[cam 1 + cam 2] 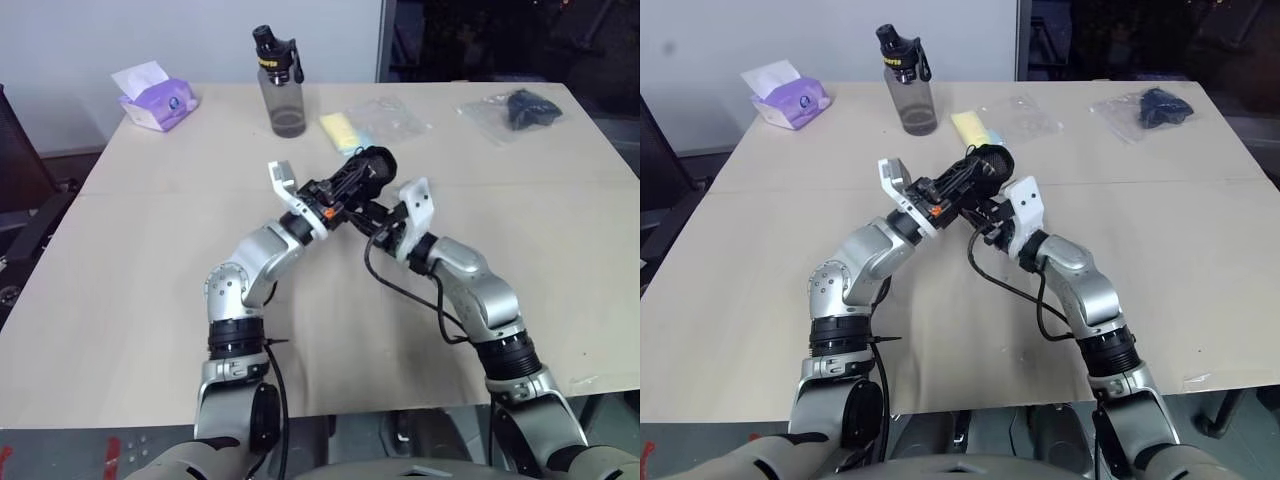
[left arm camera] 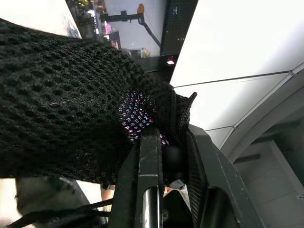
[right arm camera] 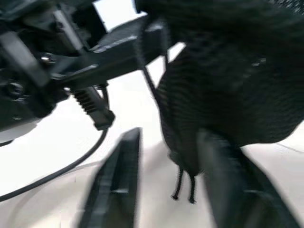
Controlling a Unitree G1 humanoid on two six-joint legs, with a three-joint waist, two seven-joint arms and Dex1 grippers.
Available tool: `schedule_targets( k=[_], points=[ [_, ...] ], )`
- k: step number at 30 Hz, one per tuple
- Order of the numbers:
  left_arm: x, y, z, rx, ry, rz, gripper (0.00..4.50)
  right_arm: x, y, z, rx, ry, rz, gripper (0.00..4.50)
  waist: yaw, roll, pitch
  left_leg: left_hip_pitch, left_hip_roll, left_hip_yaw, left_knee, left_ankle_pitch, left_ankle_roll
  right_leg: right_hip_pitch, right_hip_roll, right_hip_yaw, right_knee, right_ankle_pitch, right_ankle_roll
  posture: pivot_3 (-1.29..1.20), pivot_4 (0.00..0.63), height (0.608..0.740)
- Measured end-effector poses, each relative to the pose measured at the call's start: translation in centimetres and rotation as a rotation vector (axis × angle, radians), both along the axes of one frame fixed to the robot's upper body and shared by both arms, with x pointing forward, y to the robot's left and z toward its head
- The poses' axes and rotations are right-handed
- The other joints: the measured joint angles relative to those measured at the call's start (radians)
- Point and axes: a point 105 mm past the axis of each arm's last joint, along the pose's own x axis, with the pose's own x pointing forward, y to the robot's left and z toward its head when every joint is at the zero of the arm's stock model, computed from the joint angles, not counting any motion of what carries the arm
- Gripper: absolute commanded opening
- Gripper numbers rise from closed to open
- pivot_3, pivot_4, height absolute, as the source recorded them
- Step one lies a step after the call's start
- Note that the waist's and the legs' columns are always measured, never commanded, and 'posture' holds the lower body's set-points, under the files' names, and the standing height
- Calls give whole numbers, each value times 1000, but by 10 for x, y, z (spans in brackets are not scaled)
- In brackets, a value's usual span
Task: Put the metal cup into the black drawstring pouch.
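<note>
Black mesh cloth fills the middle of the scene: the black drawstring pouch is held up in the air above the pale table, between the two arms. The left end effector is clenched tight on the pouch, with one finger pressed against the mesh. The right end effector sits just beside the pouch, and one of its fingers touches the cloth near the thin cord, but I cannot tell if it is gripping or loose. I cannot make out the metal cup, so I cannot tell where it is. At the far side of the table stand a grey water bottle, a purple tissue pack, a yellow thing in clear wrap and a dark thing in a clear bag, all well apart from the arms.
</note>
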Motion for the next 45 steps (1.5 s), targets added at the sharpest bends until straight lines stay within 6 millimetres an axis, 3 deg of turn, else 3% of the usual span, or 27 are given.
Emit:
schedule_targets(
  k=[1,7,10,16,23,28,32,36,40,42,45],
  points=[
    [0,0,0,0,0,-1,136,0,0,0,0,1,0,32,0,0,0,0,0,0,0,0,0,0,0,0,0,0,0,0,150,740],
    [3,2,-2,16,1,25,136,-1,-3,2,-10,-12,-1,32,0,0,0,0,0,0,0,0,0,0,0,0,0,0,0,0,150,740],
    [4,6,0,5,-18,43,136,-5,-10,13,-32,-52,1,32,0,0,0,0,0,0,0,0,0,0,0,0,0,0,0,0,150,740],
    [2,10,5,11,-74,41,2747,-16,-27,40,-60,-137,65,0,0,0,0,0,0,0,0,0,0,0,0,0,0,0,0,0,150,740],
    [-10,20,22,105,-243,-42,2747,-11,-57,106,-145,-355,89,0,-2,0,1,-1,0,0,-2,0,0,-1,1,-1,0,0,0,0,150,740],
    [-6,35,27,544,-500,-49,2747,10,-77,137,-557,-693,-31,0,-4,1,2,-1,0,2,-4,0,0,-3,1,1,-2,-2,2,0,150,740],
    [-6,35,36,683,-682,-109,2747,22,-69,164,-553,-846,-104,0,-6,1,5,-4,1,4,-6,0,0,-8,1,3,-2,0,0,0,150,740],
    [-16,38,65,749,-939,-153,2747,18,-59,197,-452,-971,-157,0,-5,1,5,-18,1,2,-6,4,-7,-23,0,1,1,3,4,0,150,740],
    [-1,35,80,855,-1077,-53,2747,18,-55,201,-405,-981,-153,0,3,1,5,-20,1,3,-7,4,-7,-24,-1,0,0,3,4,0,150,740],
    [9,23,95,862,-1176,38,2747,17,-51,200,-394,-979,-141,0,5,1,6,-21,0,4,-6,4,-7,-23,-2,0,-1,3,4,0,150,740],
    [9,8,102,821,-1246,66,2747,16,-47,199,-379,-975,-123,0,0,1,6,-21,0,5,-6,4,-6,-23,-2,1,-1,3,4,0,150,740]
  ],
)
